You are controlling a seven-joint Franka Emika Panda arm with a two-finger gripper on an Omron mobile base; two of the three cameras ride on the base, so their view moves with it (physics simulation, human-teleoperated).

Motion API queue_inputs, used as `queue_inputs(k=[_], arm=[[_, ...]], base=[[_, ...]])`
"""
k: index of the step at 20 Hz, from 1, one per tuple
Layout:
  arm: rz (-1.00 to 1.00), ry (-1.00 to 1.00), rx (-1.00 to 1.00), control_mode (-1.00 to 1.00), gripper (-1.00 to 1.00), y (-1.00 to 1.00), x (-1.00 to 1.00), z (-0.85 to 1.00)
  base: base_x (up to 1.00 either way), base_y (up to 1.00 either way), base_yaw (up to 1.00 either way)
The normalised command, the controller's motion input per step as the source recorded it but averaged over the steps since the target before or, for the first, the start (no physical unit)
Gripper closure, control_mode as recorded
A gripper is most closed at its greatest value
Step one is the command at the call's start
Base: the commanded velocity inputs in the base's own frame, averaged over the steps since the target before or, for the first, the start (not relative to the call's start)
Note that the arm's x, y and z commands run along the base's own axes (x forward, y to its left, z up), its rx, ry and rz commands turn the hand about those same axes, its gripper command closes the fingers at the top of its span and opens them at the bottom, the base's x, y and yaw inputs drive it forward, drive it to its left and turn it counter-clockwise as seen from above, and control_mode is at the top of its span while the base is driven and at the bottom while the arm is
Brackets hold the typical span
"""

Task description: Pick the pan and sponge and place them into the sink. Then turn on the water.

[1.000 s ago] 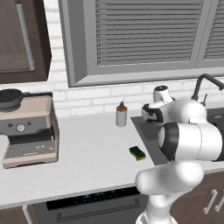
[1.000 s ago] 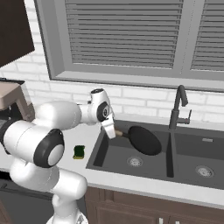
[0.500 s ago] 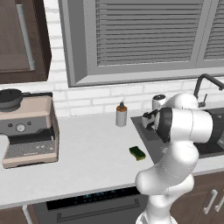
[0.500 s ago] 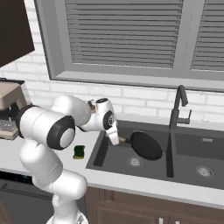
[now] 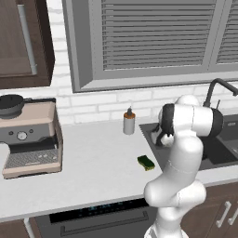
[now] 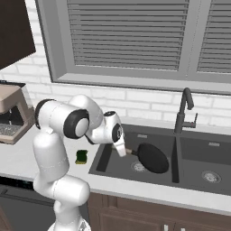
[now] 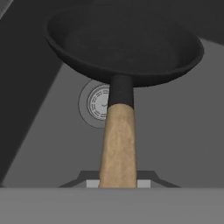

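Over the sink [image 6: 159,180] — pan [image 6: 152,158], handle end hidden at fingers

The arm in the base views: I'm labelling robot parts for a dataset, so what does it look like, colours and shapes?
The arm is glossy white, built of rounded, bulbous segments joined by dark grey ring-shaped joints. It narrows to a white hand with a small dark gripper at its tip. No cables or markings are visible.
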Motion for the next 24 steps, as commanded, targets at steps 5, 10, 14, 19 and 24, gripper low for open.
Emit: queue_inputs(k=[5, 10, 14, 19, 24], arm=[[0.00, 0.03, 0.00, -1.00, 1.00, -0.22, 0.18, -0.34], [0.00, 0.00, 0.00, -1.00, 1.00, -0.14, 0.20, -0.44], [0.00, 0.00, 0.00, -1.00, 1.00, -0.02, 0.17, -0.32], [0.00, 0.00, 0.00, -1.00, 1.00, 0.00, 0.22, -0.34], [0.00, 0.00, 0.00, -1.00, 1.00, 0.00, 0.14, -0.30]], base=[[0.00, 0.00, 0.00], [0.00, 0.00, 0.00], [0.00, 0.00, 0.00], [0.00, 0.00, 0.00], [0.00, 0.00, 0.00]])
